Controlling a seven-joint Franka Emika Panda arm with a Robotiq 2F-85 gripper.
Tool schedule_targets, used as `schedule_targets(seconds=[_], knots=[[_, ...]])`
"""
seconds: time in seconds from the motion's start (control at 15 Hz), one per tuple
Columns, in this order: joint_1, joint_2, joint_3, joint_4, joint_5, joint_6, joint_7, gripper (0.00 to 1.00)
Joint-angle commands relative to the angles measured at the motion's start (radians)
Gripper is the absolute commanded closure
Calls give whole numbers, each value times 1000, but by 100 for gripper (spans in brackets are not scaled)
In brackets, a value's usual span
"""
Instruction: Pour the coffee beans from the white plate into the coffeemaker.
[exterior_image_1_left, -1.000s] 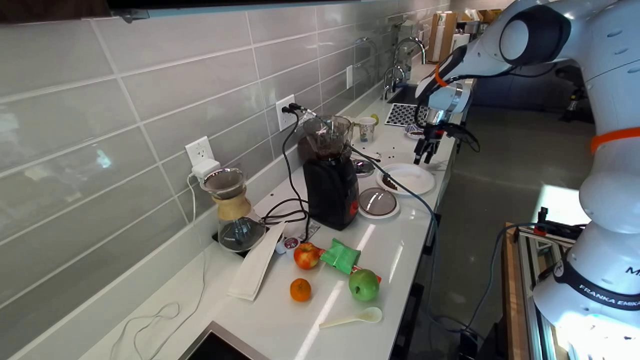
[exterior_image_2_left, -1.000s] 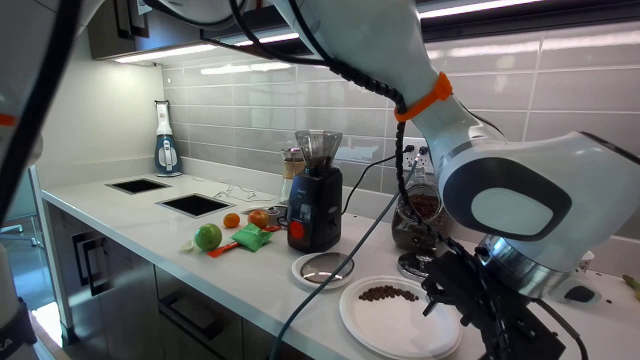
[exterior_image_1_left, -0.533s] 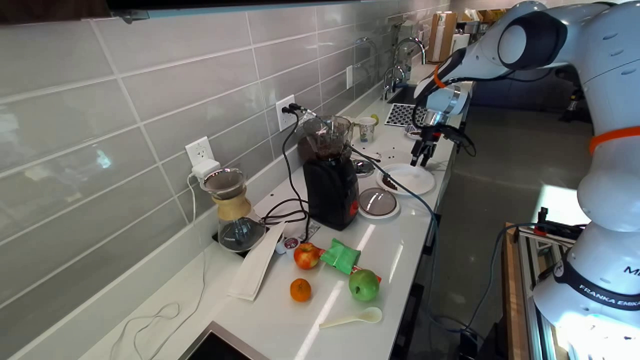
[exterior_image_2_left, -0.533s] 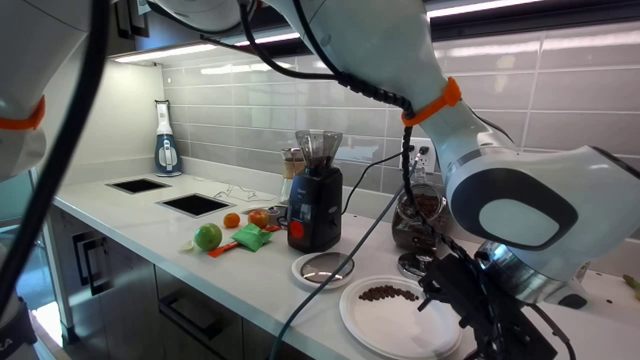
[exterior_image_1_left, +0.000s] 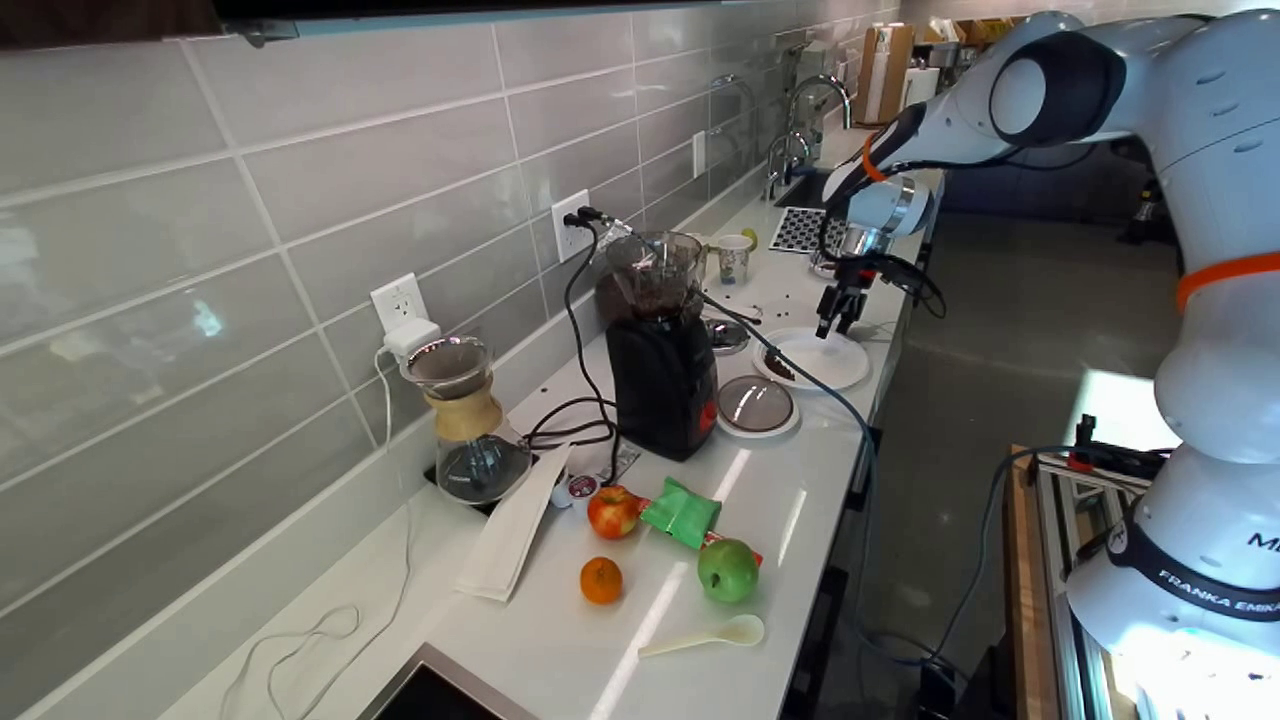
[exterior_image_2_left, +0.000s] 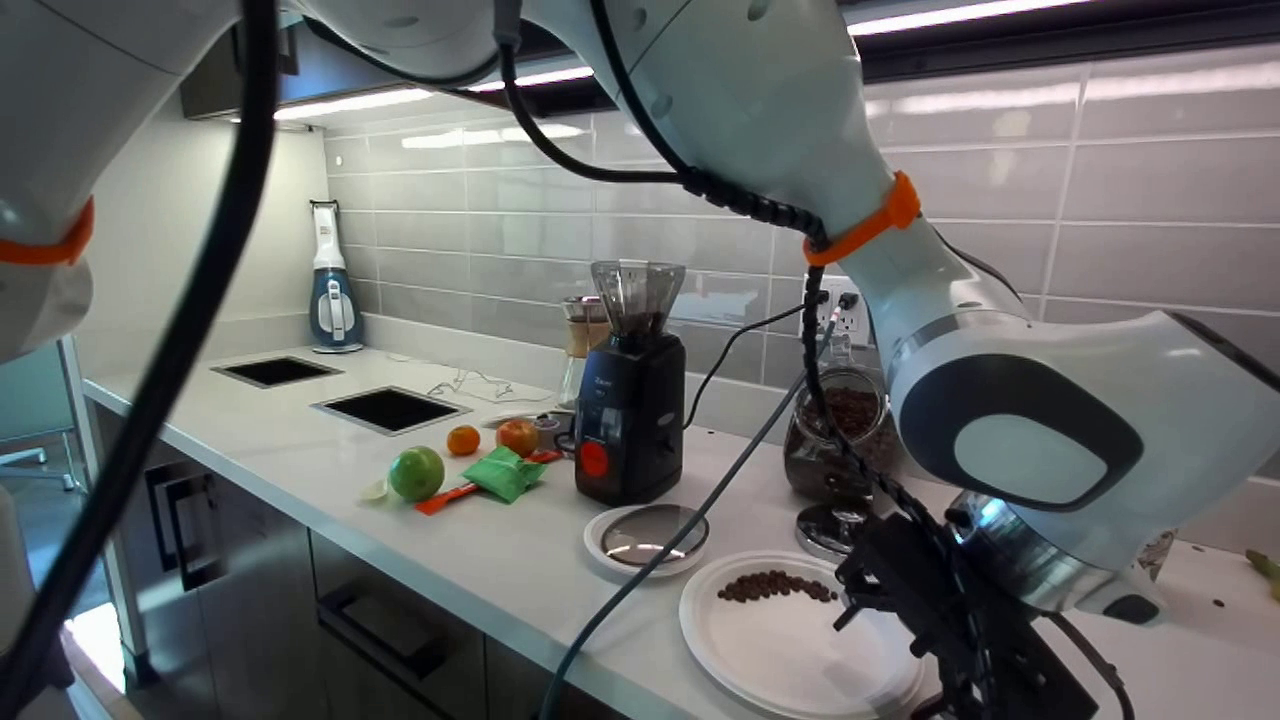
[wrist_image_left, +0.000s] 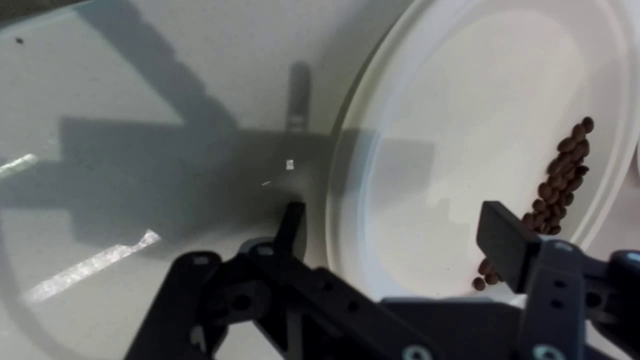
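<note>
Flat on the counter lies the white plate (exterior_image_2_left: 790, 650), with dark brown coffee beans (exterior_image_2_left: 770, 585) heaped along one side. The tall black coffeemaker (exterior_image_2_left: 630, 430) stands farther along the counter, its clear hopper on top and a red button in front. My gripper (exterior_image_1_left: 832, 330) hovers low over the plate's edge. In the wrist view the gripper (wrist_image_left: 395, 225) is open wide, one finger beyond the rim over the counter, the other above the plate near the beans (wrist_image_left: 560, 185). The plate's rim (wrist_image_left: 345, 240) runs through the gap, untouched as far as I can see.
A small dish with a round lid (exterior_image_2_left: 655, 540) sits between plate and coffeemaker. A cable (exterior_image_2_left: 603, 617) hangs across the front of both dishes. Behind the plate are a glass jar (exterior_image_2_left: 815, 465) and a metal lid (exterior_image_2_left: 828, 532). Fruit and a green packet (exterior_image_2_left: 505, 473) lie past the coffeemaker.
My gripper has shifted a little leftward in both exterior views and slightly lower over the plate. The plate, beans and coffeemaker stay where they were.
</note>
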Motion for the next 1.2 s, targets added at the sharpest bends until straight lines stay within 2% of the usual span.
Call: schedule_targets(seconds=[0.0, 0.13, 0.2, 0.47, 0.53, 0.6, 0.73, 0.8, 0.93, 1.0, 1.13], knots=[[-12, 33, 12, 38, 5, -24, 15, 43], [-13, 37, 12, 44, 4, -23, 18, 47], [-13, 39, 11, 46, 2, -21, 21, 54], [-14, 46, 13, 51, 5, -15, 31, 61], [-14, 49, 13, 53, 4, -14, 34, 70], [-14, 51, 14, 54, 4, -14, 37, 70], [-14, 55, 14, 56, 3, -13, 39, 79], [-14, 58, 14, 59, 3, -14, 42, 79], [-14, 61, 15, 60, 3, -14, 44, 88], [-14, 61, 15, 61, 2, -14, 45, 89], [-12, 60, 17, 63, 3, -21, 48, 100]])
